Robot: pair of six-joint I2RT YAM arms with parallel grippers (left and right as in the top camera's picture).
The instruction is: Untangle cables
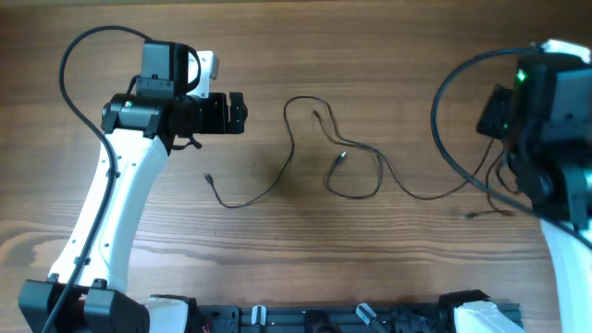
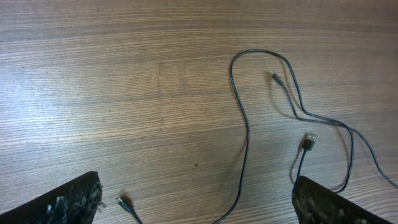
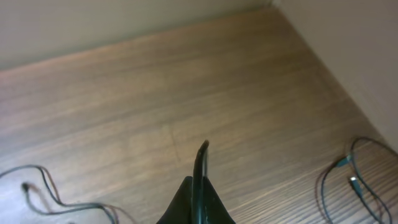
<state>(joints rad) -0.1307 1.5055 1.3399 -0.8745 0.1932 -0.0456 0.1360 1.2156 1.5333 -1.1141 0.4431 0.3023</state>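
We see the cables (image 1: pixel 342 157) lying loose on the table (image 1: pixel 388 55) between the two arms. Their strands loop over one another near the middle, and one small plug (image 2: pixel 122 202) lies off on its own towards the left arm. Our left pincer (image 2: pixel 196 182) hangs above them with its fingers spread wide and nothing between them. Our right pincer (image 3: pixel 202 149) sits high at the right side, its fingers pressed together on a thin dark cable.

We judge the first risk to be the grasp itself. The wires are far thinner than the fingers and lie flat on the wood, so a closing pincer may slip past them or scrape the table.

The second risk is where we pull. If we take a strand mid-loop, near the crossing (image 2: pixel 305 115), we may drag the whole bundle along or draw the crossing tighter instead of freeing it.

The third is on the right. That arm's own thick cable (image 1: pixel 444 139) sweeps over the thin strands there, and a reach from that side could snag it on them.
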